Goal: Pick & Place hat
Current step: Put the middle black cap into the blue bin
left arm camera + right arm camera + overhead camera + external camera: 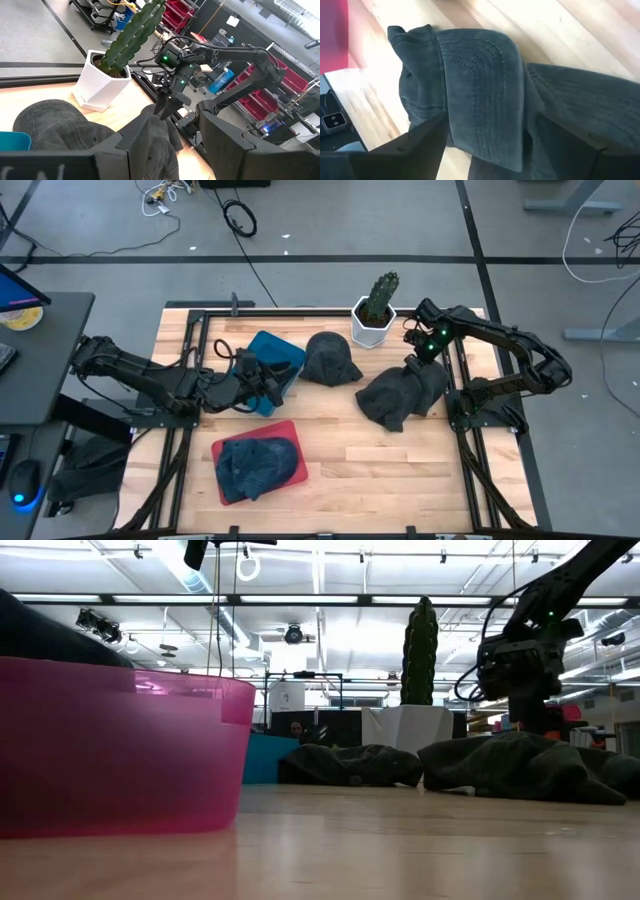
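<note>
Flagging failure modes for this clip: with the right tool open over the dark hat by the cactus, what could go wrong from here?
1. The right tool stands open right at the dark hat, whose brim lies folded over the crown; closing may pinch only a loose fold, so the hat could sag or slip.
2. The potted cactus stands close behind; a swing could tip it.
3. The pink bin already holds a blue hat.
</note>
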You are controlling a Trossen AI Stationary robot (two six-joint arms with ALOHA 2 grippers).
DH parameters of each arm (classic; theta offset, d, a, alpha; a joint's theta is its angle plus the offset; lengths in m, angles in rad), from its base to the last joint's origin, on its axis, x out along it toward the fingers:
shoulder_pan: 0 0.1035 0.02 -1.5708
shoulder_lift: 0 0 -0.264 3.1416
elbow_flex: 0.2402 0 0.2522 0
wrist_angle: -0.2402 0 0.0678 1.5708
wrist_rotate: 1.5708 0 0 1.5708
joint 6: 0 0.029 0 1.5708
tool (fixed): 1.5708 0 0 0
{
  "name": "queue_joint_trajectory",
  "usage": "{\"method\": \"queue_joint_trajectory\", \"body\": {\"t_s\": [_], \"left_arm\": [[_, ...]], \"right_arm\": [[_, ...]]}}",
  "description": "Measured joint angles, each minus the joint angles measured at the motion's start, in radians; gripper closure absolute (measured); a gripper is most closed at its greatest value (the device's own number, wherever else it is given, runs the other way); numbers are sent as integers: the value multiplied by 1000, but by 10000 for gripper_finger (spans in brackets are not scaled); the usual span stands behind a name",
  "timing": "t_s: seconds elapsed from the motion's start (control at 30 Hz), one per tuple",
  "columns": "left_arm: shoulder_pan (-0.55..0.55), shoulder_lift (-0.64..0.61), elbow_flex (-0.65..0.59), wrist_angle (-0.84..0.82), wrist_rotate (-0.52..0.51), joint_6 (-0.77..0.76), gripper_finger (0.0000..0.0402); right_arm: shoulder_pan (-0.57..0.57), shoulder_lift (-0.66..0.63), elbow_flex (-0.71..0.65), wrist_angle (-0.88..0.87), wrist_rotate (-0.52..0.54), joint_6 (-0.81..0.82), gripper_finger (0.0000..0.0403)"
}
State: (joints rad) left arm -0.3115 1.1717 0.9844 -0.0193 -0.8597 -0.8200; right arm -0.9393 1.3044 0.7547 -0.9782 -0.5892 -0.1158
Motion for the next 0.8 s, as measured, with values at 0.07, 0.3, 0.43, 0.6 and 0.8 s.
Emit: {"method": "queue_joint_trajectory", "body": {"t_s": [0.07,0.3,0.43,0.6,0.8], "left_arm": [[0,0,0,0,0,0,225],[0,0,0,0,0,1,225],[0,0,0,0,0,5,225],[0,0,0,0,0,5,225],[0,0,0,-1,0,6,225]], "right_arm": [[2,-1,0,1,-3,3,98],[2,-3,0,-31,-4,-13,107],[2,-1,0,-26,-10,-16,108],[2,2,-1,-23,-49,-16,108],[2,27,-50,40,-106,32,108]]}}
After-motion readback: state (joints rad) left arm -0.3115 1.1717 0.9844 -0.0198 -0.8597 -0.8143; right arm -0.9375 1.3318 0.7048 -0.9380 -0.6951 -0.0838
